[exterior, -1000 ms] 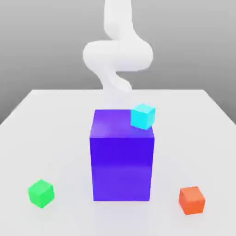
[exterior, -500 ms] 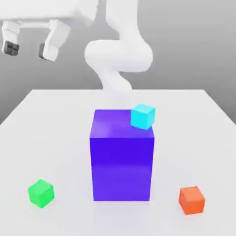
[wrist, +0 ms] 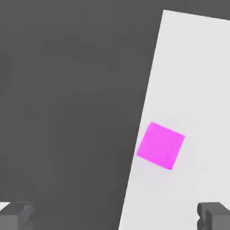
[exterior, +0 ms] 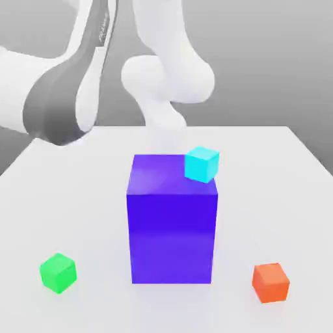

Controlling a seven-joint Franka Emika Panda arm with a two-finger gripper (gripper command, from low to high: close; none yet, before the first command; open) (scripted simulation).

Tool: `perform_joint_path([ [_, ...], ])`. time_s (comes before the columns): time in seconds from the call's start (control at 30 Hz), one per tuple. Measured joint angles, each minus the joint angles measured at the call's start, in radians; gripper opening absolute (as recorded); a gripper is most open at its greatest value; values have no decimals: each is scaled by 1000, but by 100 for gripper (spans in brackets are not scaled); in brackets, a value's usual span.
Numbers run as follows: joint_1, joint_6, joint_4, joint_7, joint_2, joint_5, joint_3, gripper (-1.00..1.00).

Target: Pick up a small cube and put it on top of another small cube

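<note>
Three small cubes show in the exterior view. A green cube (exterior: 58, 272) sits on the table at the front left, and an orange cube (exterior: 271, 282) at the front right. A cyan cube (exterior: 201, 164) appears at the back right top corner of the tall blue block (exterior: 172, 224); I cannot tell whether it rests on the block or behind it. In the hand view a magenta cube (wrist: 161, 145) lies on the white table (wrist: 197, 81) close to its edge. My gripper (wrist: 115, 218) hovers high above it, open, with its dark fingertips (wrist: 16, 215) far apart and nothing between them.
A thick white and grey arm link (exterior: 62, 97) crosses the upper left of the exterior view, with the arm's base (exterior: 168, 84) behind the blue block. Dark floor (wrist: 67, 112) lies beyond the table's edge in the hand view.
The arm has swung further: half a second ago the hand with its spread fingers hung at the exterior view's upper left, now a thick link is there. The cubes have not moved.
</note>
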Motion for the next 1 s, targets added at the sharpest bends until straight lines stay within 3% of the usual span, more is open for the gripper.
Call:
perform_joint_path([
  [0.17, -58, 36, 40, 83, 155, 113, -11, 0],
  [0.3, -71, 129, 76, 96, 299, 140, -11, 0],
  [0.33, -71, 144, 81, 97, 319, 140, -11, -100],
  [0.53, -71, 153, 83, 96, 329, 141, -11, -100],
  [0.67, -71, 73, 57, 97, 222, 141, -11, -100],
  [1.0, -93, 94, -266, -134, -58, 86, 36, -100],
])
